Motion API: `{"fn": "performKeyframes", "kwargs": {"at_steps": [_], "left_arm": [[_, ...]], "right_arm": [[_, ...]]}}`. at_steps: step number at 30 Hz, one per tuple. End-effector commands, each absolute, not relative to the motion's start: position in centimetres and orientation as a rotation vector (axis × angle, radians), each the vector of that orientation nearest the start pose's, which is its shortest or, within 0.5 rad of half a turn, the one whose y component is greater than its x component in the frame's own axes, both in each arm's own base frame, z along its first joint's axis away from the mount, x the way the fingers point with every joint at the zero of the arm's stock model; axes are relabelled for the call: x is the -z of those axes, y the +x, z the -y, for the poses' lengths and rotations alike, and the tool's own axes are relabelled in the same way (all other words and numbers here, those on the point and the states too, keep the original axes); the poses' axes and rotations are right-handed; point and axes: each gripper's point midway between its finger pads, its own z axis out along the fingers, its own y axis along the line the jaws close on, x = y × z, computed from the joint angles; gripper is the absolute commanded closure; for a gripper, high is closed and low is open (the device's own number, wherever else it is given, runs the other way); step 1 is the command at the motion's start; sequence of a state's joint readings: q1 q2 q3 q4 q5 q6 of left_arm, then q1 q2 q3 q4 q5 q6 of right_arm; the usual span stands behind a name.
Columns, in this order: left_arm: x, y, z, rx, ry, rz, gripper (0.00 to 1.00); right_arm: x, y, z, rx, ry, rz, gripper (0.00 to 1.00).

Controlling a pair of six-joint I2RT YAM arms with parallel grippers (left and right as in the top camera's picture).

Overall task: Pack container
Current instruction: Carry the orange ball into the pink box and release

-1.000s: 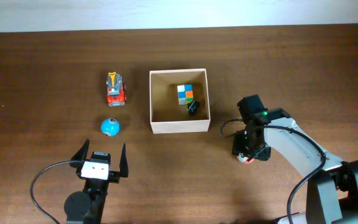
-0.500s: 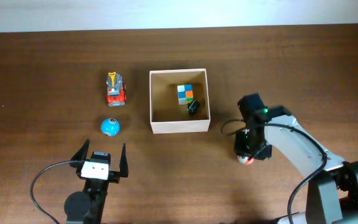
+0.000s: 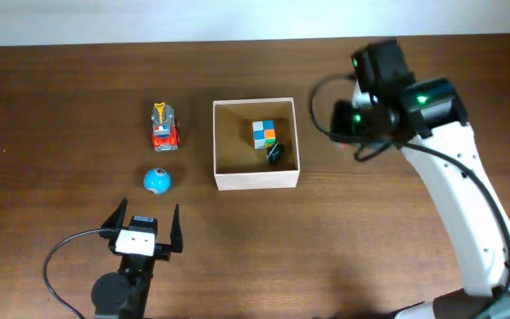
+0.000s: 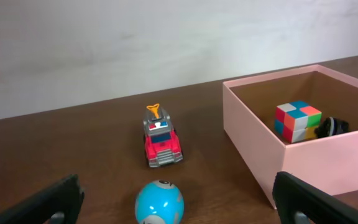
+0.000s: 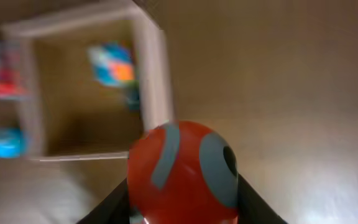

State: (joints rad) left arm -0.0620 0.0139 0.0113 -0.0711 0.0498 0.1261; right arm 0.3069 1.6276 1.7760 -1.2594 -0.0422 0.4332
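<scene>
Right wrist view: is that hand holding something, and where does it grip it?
Yes. The right hand holds a red ball, pinched between its fingers on two opposite sides.

The right claw (image 5: 184, 205) closed its fingers on the red ball (image 5: 182, 168) and lifted it off the table (image 3: 352, 244), where it had lain. The right arm (image 3: 463, 195) rose from its low spot near the front right of the container (image 3: 222, 182) and swung away toward the far side, ending high beside the container's right wall.
</scene>
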Motion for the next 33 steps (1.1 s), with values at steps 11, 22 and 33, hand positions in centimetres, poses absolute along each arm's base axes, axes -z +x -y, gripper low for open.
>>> {"fn": "performKeyframes", "kwargs": {"at_steps": [11, 22, 33], "left_arm": [[-15.8, 24.5, 2.5, 0.009, 0.188, -1.634, 0.01], [-15.8, 24.5, 2.5, 0.009, 0.188, -1.634, 0.01], [-15.8, 24.5, 2.5, 0.009, 0.188, -1.634, 0.01]], "right_arm": [[-19.6, 38.5, -23.9, -0.340, -0.134, -2.722, 0.58], [-13.1, 39.5, -24.8, -0.274, -0.146, -2.845, 0.49], [-13.0, 39.9, -23.9, -0.265, -0.119, -2.851, 0.35]]}}
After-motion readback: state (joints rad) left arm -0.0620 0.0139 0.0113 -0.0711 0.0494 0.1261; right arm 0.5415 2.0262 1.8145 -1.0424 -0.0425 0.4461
